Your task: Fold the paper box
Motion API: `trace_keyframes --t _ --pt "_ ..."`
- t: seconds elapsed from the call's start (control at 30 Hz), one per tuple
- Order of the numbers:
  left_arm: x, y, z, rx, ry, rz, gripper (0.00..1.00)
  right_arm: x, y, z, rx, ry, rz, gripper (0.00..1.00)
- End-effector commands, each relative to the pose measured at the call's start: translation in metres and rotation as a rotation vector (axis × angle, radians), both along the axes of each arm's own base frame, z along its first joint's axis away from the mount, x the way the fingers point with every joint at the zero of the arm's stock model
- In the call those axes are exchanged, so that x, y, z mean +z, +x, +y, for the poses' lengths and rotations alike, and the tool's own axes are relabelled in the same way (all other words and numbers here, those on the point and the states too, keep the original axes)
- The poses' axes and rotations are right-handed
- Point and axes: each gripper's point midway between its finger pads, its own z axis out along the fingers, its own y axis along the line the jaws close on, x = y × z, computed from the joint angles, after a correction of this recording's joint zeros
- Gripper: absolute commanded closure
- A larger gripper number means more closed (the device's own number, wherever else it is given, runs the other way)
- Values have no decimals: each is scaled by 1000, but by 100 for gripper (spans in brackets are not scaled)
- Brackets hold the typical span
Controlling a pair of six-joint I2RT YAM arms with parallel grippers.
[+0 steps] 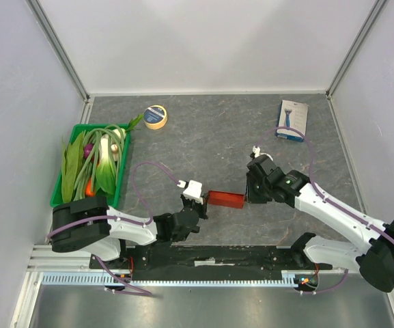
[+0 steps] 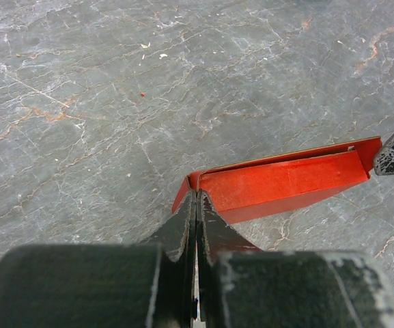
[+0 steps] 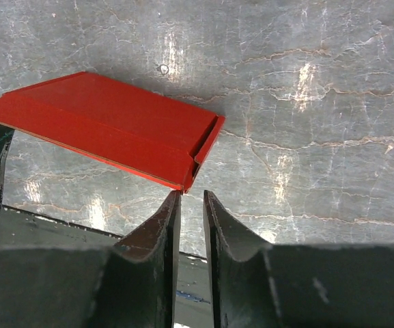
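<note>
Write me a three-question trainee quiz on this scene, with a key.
1. True or false: the left hand is shut on one end of the red box.
2. The white-and-blue box lies on the table: A) at the far left, B) at the far right, C) between the two hands.
3. Fill in: the right hand has its jaws slightly ____, with nothing between them.
Key: 1 true; 2 B; 3 open.
</note>
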Motion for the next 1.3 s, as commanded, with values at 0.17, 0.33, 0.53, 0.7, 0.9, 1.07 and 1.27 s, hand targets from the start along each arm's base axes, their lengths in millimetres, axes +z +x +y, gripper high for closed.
trace_keyframes --t 0.17,0.33,0.53,0.7,0.9,1.07,1.27 --pt "-59 -12 35 -10 274 69 98 -4 13 15 -11 46 -22 77" --pt "-59 -12 36 -6 277 66 98 -7 12 11 -11 30 -27 85" --pt "-62 -12 37 -5 277 72 98 -20 8 -6 -52 13 -40 100" --pt "-63 -13 36 -7 277 75 98 -24 5 -6 -60 92 -51 100" --pt "-62 -14 32 -12 276 80 98 -47 -1 -27 -45 92 -24 100" --pt "-64 -15 33 -11 280 83 98 -29 0 -21 54 87 -39 70" --pt "-63 -15 32 -10 281 83 98 40 19 4 168 186 -164 40"
